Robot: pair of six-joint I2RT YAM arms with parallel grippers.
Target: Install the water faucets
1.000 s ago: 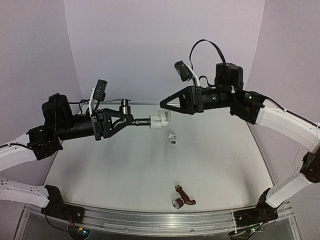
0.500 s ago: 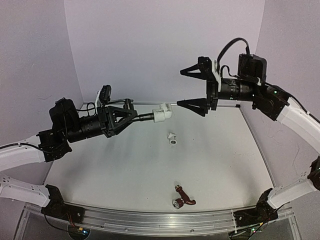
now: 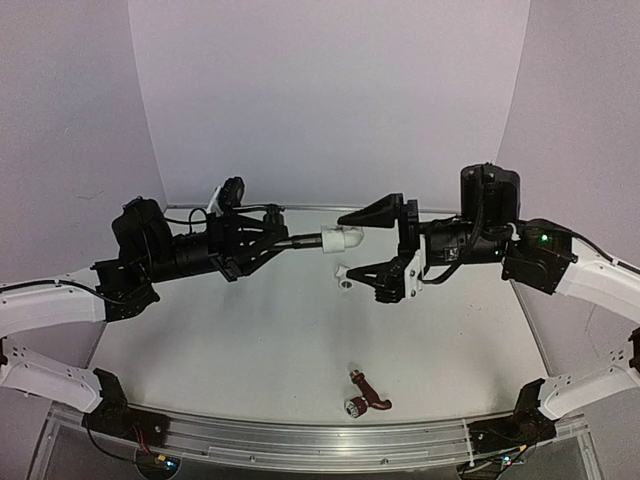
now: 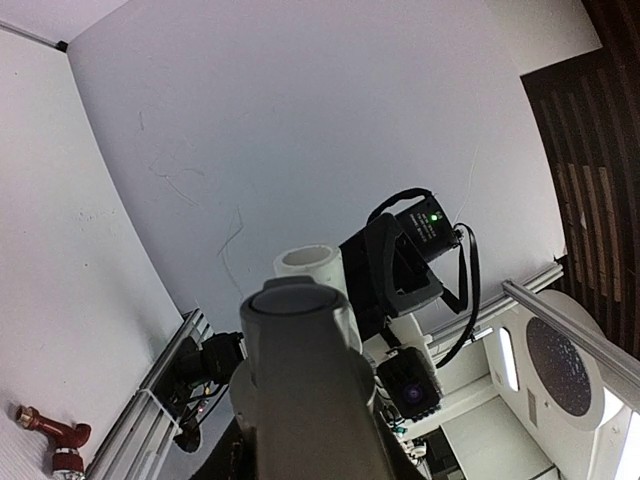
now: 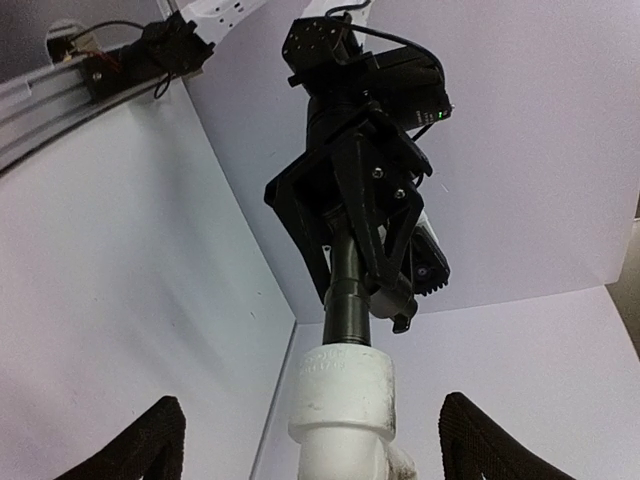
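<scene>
Left gripper (image 3: 283, 238) clamped on dark faucet (image 3: 303, 239), its tip in the white elbow (image 3: 343, 239). Right gripper (image 3: 350, 246) has swung down, fingers spread astride that elbow; probably about to grip and tighten. Reddish-brown faucet (image 3: 367, 397) lies on the table, well nearward of the elbow.

The white elbow (image 5: 345, 400) sits between the spread fingers (image 3: 378, 212) of my right gripper (image 3: 352, 246). My left gripper (image 3: 268, 238) and dark faucet (image 3: 300, 239) bar nine o'clock. At six o'clock lies a loose elbow (image 3: 344, 276), then open table (image 3: 230, 340) to the reddish-brown faucet (image 3: 366, 398).

Left arm (image 3: 45, 305) and right arm (image 3: 600, 275) — white lower shells, black motor housings, black triangular fingers (image 3: 375, 213), thin black cables (image 4: 470, 275), a green light (image 3: 543, 238) on each wrist
</scene>
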